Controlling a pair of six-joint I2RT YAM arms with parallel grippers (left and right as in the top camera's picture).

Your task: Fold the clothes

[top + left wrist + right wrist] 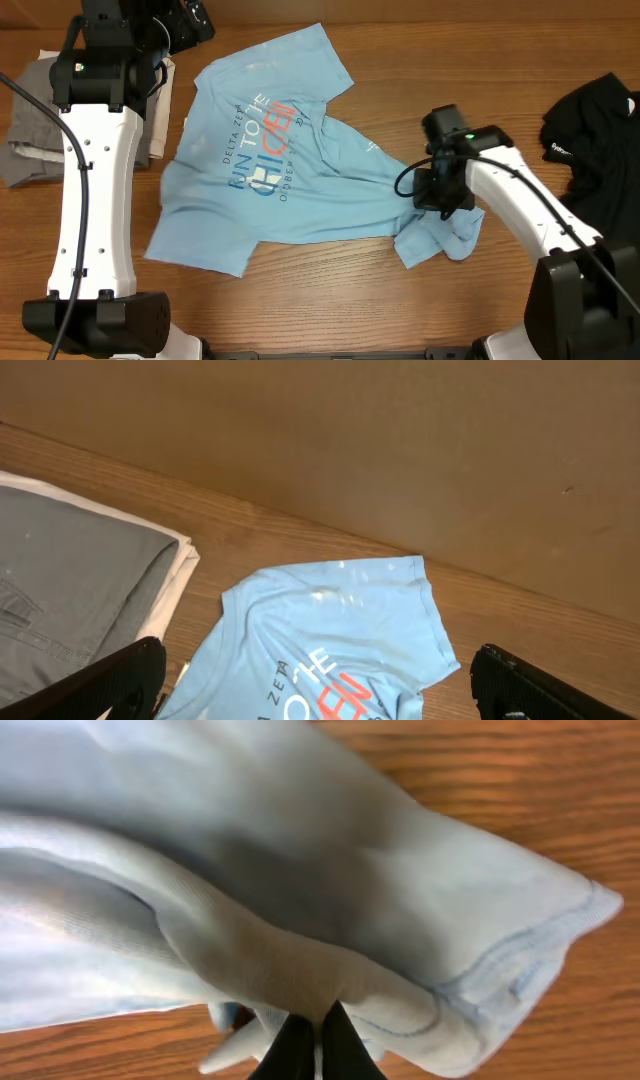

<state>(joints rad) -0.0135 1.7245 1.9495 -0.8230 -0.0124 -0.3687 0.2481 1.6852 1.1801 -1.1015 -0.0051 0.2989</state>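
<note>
Left wrist view alone shows the left gripper gaping, empty, by the T-shirt; grey trousers lie left of the shirt, which sprawls mid-table, length left-right, lettering reading toward the far edge; right wrist view alone shows the right gripper clenching its right corner; a black garment lies beyond.

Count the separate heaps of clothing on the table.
3: the light blue T-shirt in the middle, a grey pile at the left edge, a black garment at the right edge. The pile may hide more.
</note>
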